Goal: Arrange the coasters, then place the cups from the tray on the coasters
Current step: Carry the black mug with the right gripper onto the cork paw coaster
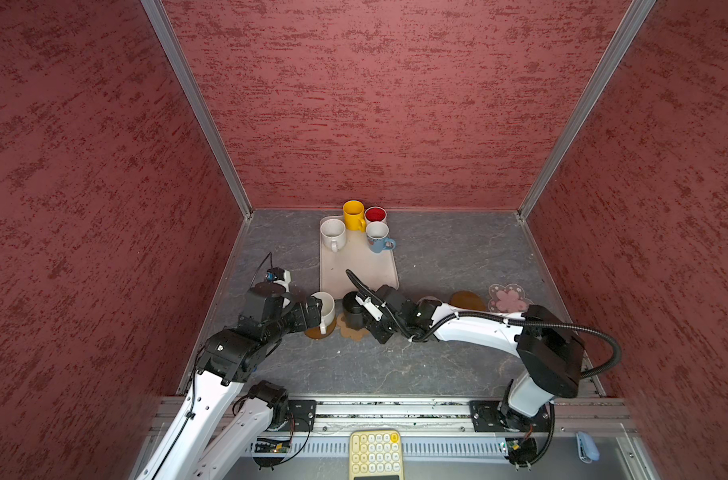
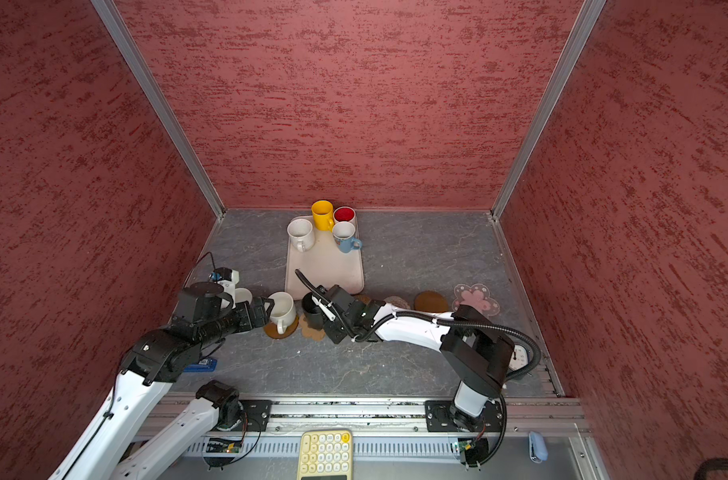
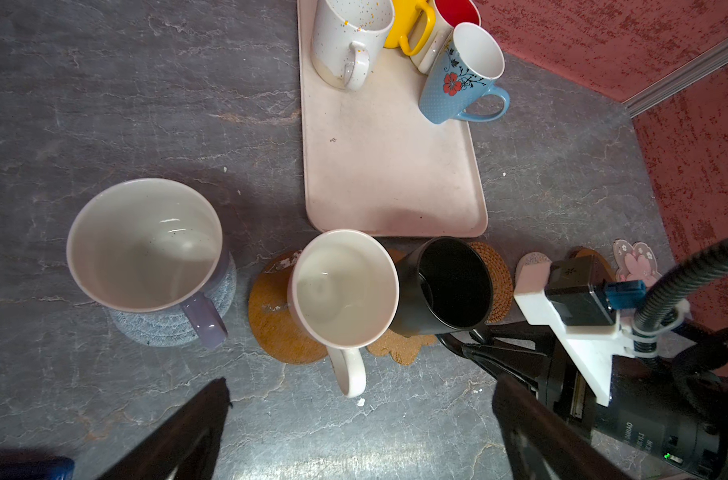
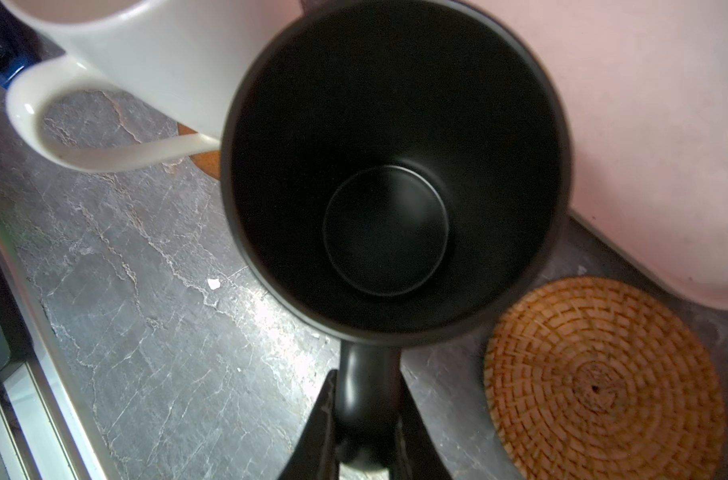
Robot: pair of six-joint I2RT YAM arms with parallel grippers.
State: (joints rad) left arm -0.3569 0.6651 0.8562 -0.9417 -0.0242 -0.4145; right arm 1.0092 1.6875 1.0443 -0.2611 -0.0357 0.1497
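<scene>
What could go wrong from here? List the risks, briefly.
1. The right gripper holds the black mug by its handle alone, and the mug leans in the left wrist view; it may land tilted or partly off the paw coaster.
2. The black mug's rim is almost against the white mug; lowering it could nudge that mug on its amber coaster.
3. The white mug's handle points between the fingers of the open left gripper; a careless retreat might snag it.

Near half of the tray bare, yellow mug and three others crowding its far end, white mug and black mug side by side with only a slim gap, right arm barring the near way to the uncovered rattan coaster, near tabletop wide open
</scene>
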